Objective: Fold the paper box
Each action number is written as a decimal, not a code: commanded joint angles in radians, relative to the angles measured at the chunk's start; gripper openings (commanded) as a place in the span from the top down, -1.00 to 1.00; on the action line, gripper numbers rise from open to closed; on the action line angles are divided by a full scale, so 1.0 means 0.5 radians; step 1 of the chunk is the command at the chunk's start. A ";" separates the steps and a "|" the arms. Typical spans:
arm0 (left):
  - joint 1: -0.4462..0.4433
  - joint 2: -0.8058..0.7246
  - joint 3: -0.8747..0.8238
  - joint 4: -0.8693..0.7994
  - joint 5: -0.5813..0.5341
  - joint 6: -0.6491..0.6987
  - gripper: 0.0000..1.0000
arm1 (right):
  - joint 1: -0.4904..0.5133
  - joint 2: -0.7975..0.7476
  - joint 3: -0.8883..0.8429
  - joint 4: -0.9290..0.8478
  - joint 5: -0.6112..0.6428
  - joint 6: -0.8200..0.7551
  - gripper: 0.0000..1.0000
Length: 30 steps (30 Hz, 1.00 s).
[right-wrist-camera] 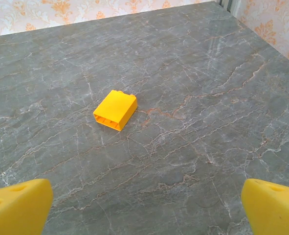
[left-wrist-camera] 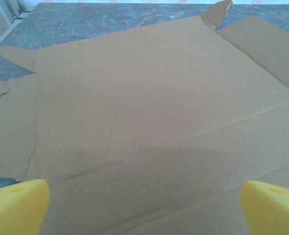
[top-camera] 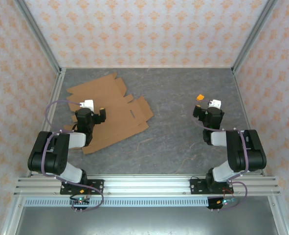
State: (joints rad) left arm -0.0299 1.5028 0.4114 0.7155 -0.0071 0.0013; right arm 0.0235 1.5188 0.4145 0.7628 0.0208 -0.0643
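Right now the paper box [top-camera: 127, 117] is a flat cardboard sheet lying unfolded on the left half of the table [top-camera: 183, 142]. The left gripper [left-wrist-camera: 144, 208] hovers low over the sheet's middle, fingers spread wide and holding nothing. The right gripper [right-wrist-camera: 144, 208] is also wide open and empty, well apart from the sheet, facing a small orange block [right-wrist-camera: 115, 109] on the bare tabletop. The main risk, as I judge it, is that the sheet lies flush on a smooth surface. Fingers coming down on its middle have no edge to catch, so they may shove it sideways or dent a panel away from the crease lines. With only one arm near, nothing pins the sheet while a flap is raised, so it could swivel. The ragged left edge [left-wrist-camera: 5, 90] looks liable to tear further if pulled. The right arm, crossing over to help, could knock the block.
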 commanded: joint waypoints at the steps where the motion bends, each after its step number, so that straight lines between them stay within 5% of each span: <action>1: 0.020 -0.016 0.043 0.029 -0.010 0.028 -1.00 | -0.001 0.001 0.021 -0.007 -0.020 0.021 -0.99; 26: 0.020 -0.018 0.039 0.034 -0.007 0.025 -1.00 | -0.001 -0.014 0.017 -0.001 0.026 0.038 -0.99; 28: 0.020 -0.082 0.096 -0.114 -0.029 0.020 -1.00 | -0.001 -0.133 0.042 -0.136 0.149 0.092 -0.99; 30: 0.020 -0.231 0.308 -0.642 -0.148 -0.035 -1.00 | -0.001 -0.368 0.091 -0.405 0.269 0.135 -0.99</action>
State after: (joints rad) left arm -0.0299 1.4788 0.4496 0.6155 -0.0139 0.0002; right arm 0.0235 1.4647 0.4168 0.6834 0.0593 -0.0406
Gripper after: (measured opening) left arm 0.999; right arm 0.993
